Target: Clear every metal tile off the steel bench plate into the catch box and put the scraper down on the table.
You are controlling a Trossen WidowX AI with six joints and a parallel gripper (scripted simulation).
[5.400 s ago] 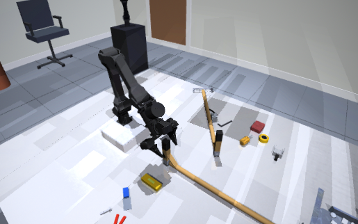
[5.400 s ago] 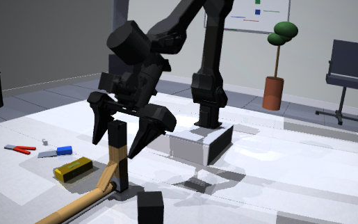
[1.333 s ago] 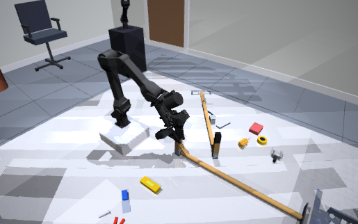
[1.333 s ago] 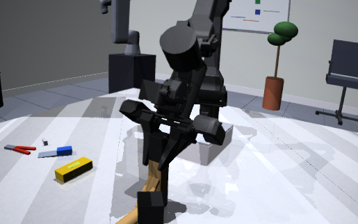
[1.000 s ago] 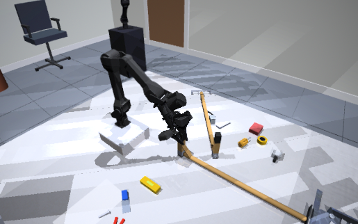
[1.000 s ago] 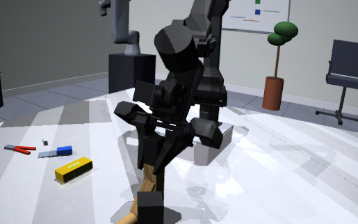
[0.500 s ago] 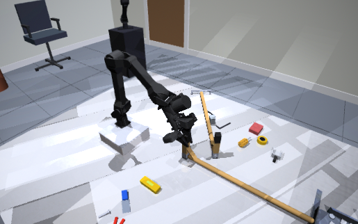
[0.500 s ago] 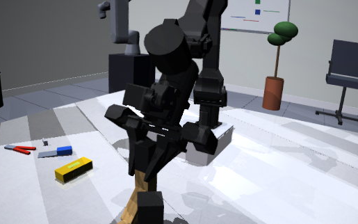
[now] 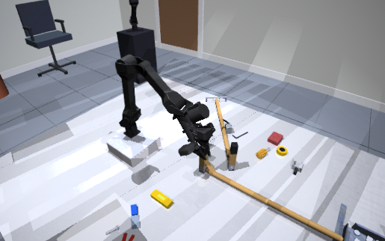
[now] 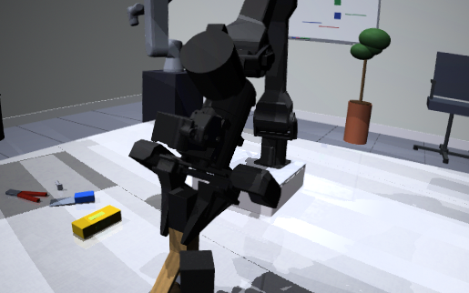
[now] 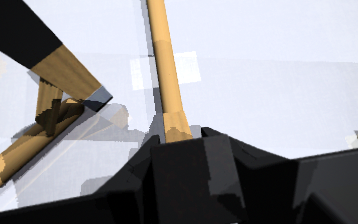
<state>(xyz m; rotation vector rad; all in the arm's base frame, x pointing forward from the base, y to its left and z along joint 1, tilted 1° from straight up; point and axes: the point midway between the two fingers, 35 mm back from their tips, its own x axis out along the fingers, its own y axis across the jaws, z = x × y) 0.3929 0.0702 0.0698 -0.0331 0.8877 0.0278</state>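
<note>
The long scraper point(image 9: 266, 201) point(image 10: 167, 273) point(image 11: 167, 75) has a wooden shaft and an upright grip post. My gripper point(image 9: 205, 153) point(image 10: 176, 232) point(image 11: 180, 137) is shut on that post. In the top view the shaft runs low over the table to the lower right, to a grey blade point(image 9: 342, 221). The blade stands at the near side of the dark-edged bench plate, which is cut off by the frame's corner. A small round grey piece point(image 9: 356, 233) shows on the plate. Other tiles and the catch box cannot be made out. The blade's contact with the plate is unclear.
A second long tool point(image 9: 223, 129) point(image 11: 10, 160) with an upright black-topped post lies close beside my gripper. A yellow block point(image 9: 161, 198) point(image 10: 96, 220) and a blue-handled tool point(image 9: 134, 210) point(image 10: 84, 197) lie on the other side. A red block point(image 9: 275, 138) and a tape roll point(image 9: 282, 150) lie farther right.
</note>
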